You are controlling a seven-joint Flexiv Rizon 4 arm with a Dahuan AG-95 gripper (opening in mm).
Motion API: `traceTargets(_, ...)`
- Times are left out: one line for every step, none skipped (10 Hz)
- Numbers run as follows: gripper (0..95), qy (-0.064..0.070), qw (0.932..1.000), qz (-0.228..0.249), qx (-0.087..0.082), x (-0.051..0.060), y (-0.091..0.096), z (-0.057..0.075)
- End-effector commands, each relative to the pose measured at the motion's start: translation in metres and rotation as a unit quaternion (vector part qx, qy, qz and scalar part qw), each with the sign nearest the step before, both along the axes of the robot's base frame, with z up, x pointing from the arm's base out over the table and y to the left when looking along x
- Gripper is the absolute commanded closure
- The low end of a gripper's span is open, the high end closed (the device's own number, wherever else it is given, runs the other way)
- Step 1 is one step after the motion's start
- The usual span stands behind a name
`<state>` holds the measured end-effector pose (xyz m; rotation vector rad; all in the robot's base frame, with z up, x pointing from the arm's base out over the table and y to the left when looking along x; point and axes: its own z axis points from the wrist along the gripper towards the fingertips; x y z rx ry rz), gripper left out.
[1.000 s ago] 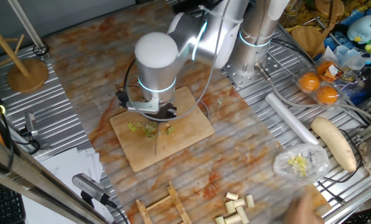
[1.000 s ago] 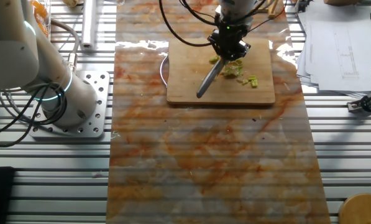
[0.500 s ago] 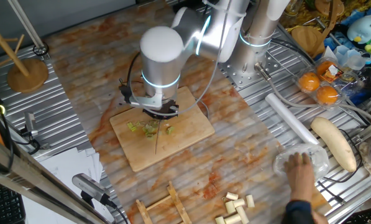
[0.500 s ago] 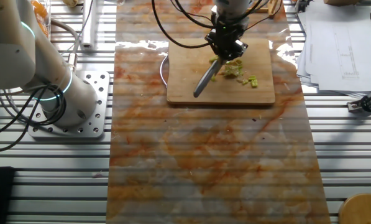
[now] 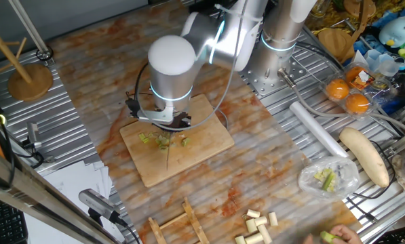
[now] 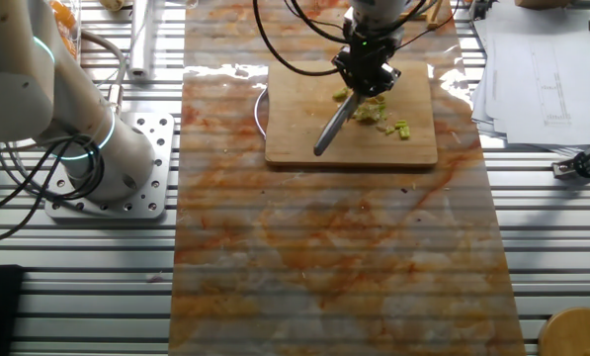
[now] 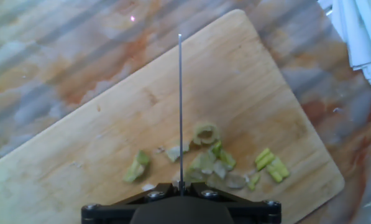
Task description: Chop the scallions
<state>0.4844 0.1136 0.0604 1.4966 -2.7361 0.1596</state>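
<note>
Gripper [image 6: 366, 79] fingers closed on thin steel knife [image 7: 179, 106], blade apparently over green chopped scallions [image 7: 213, 163] on rectangular wooden cutting board [image 7: 110, 130].

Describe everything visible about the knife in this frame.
The knife has a thin grey metallic blade, seen edge-on as a straight line in the hand view. It juts from the gripper, which is shut on it, and slants down across the board, beside the scallions. Its handle is hidden; blade contact with the board cannot be told.
</note>
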Motion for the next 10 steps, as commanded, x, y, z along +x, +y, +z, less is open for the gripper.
traceTargets(95.0, -0.004, 1.0, 0.0, -0.008, 0.004, -0.002, -0.01)
traceTargets(95.0, -0.016, 0.9997, 0.001, -0.018, 0.007, -0.005, -0.025)
traceTargets(95.0, -0.03, 0.9991, -0.003, -0.029, 0.012, -0.007, -0.041)
traceTargets(95.0, -0.032, 0.9991, -0.008, -0.028, 0.013, -0.007, -0.045)
traceTargets(95.0, -0.037, 0.9988, -0.009, -0.029, 0.014, -0.008, -0.05)
traceTargets(95.0, -0.036, 0.9989, -0.004, -0.029, 0.012, -0.008, -0.041)
traceTargets(95.0, -0.033, 0.999, 0.004, -0.028, 0.011, -0.01, -0.032)
traceTargets(95.0, -0.017, 0.9997, 0.004, -0.017, 0.012, -0.012, -0.014)
traceTargets(95.0, 0.007, 1.0, 0.001, 0.0, 0.015, -0.011, 0.011)
traceTargets(95.0, 0.011, 0.9999, -0.006, 0.008, 0.014, -0.01, 0.018)
